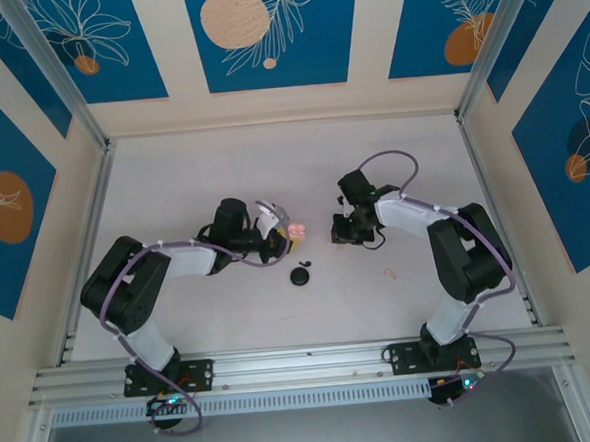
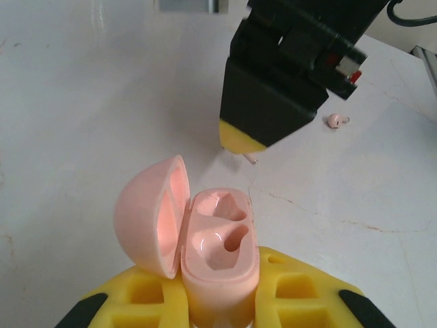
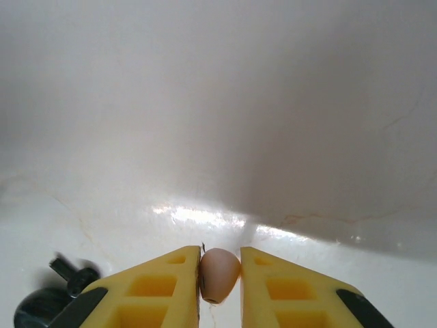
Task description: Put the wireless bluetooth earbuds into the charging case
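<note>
Where the table lies nearest the arm bases, black round piece (image 1: pixel 300 276): flat on the table (image 1: pixel 203 187), between the two arms.
Loose pale pink earbud (image 2: pixel 334 121): on the table to the right of the black piece, apart from both grippers.
Left gripper (image 1: pixel 279 240): jaws clamped on the pink charging case (image 2: pixel 222 239); lid (image 2: pixel 147 219) swung open to the left, both sockets empty.
Right gripper (image 2: pixel 240 139): just right of the case, jaws pinched on a second pale pink earbud (image 3: pixel 220 270).
</note>
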Motion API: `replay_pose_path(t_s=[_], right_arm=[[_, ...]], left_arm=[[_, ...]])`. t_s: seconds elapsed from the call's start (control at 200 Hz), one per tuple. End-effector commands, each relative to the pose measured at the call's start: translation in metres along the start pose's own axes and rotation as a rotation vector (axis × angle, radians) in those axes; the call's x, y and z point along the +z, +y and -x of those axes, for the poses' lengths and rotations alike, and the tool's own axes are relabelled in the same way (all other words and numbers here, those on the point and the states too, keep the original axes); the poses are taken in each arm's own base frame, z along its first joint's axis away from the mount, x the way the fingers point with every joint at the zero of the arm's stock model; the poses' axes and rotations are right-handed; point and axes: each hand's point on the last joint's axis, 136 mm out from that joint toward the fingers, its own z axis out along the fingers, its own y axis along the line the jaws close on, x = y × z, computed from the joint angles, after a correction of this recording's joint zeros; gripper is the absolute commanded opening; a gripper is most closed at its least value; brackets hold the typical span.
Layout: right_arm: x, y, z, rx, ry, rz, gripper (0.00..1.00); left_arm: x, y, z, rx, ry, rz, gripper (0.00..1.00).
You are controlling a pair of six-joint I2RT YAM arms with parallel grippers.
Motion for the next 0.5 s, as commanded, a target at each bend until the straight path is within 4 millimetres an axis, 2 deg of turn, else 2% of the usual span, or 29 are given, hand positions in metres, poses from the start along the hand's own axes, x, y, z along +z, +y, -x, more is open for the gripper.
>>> replay_pose_path(t_s=[0.0,0.15,0.495], right_arm=[[-0.019,0.015,0.026,-0.021,-0.164,0.088,0.2],[-0.032,0.027,0.032,-0.061,-0.258,0.163,0.2],[-0.052,0.041,0.028,-0.155,-0.384,0.237,0.2]], left_arm=[[0.007,-0.005,0.02,0.019,-0.059,-0.05,0.12],[0.012,-0.002,0.021,0.005,-0.069,-0.051,0.12],[0.022,0.001,0.025,-0.01,-0.082,-0.075,0.12]])
